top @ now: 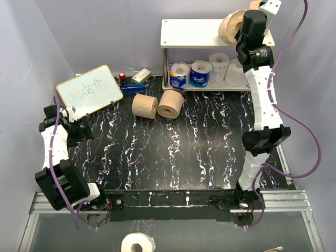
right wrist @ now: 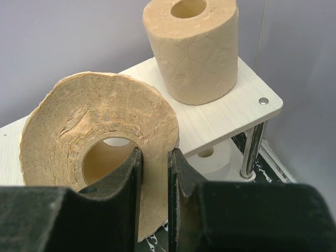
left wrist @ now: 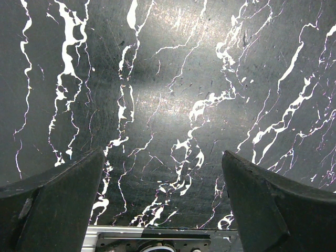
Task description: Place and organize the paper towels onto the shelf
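Observation:
My right gripper is shut on the wall of a tan paper towel roll, one finger inside its core, holding it over the shelf's cream top board; it shows in the top view too. A second tan roll stands upright on the top board's far right. Two tan rolls lie on the table in front of the shelf. On the lower board are two blue-wrapped rolls and two white rolls. My left gripper is open and empty over bare table.
A wood-framed whiteboard leans at the back left, with a cream-white box, a blue tool and a small red item beside it. A white roll lies off the table at the bottom. Walls close in on both sides.

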Robot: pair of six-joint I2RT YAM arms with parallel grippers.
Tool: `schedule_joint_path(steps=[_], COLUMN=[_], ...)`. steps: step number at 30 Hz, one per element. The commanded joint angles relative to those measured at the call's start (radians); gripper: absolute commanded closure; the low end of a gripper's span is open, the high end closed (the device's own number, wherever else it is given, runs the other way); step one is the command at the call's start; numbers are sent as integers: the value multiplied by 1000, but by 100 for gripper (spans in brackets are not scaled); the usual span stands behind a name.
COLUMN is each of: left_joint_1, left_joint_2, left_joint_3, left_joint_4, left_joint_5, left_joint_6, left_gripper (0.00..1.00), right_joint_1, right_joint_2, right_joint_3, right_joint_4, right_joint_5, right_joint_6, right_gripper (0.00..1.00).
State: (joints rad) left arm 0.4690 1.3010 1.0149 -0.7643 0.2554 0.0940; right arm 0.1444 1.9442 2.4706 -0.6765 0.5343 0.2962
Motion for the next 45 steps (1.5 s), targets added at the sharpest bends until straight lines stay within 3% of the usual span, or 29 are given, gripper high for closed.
schedule_joint_path(steps=[1,12,20,25,30,33,37,42,45], left_joint_1=[5,5,5,5,5,5,8,10,9], left_joint_2=[-6,0,0,2,9,9,4,15,12], left_joint_3=[5,5,5,5,5,5,3,2,2], left_joint_4=[-21,-20,-21,-21,-21,-20,-15,-15,-15], left_joint_5=[22,24,25,24,19,11,-3,-5,-4], left_joint_6=[12,12,13,13,11,9,6,4,5], left_gripper=[7,7,7,7,7,7,7,7,7], right_joint_1=[-9,-14,-16,-16,20,174,543,739,826], right_joint_2=[-3,7,33,22,-124,-310,-558,-436,-304], right_joint_3=[25,32,69,49,-42,-221,-609,-735,-780], right_joint_4=[107,145,205,251,317,268,269,-203,-371], right_joint_5=[-13,-10,-20,-43,-144,-139,89,385,538], right_joint_6=[27,19,13,7,18,-10,-59,104,191], right_gripper=[100,58,50,19,5,4,2,2,2])
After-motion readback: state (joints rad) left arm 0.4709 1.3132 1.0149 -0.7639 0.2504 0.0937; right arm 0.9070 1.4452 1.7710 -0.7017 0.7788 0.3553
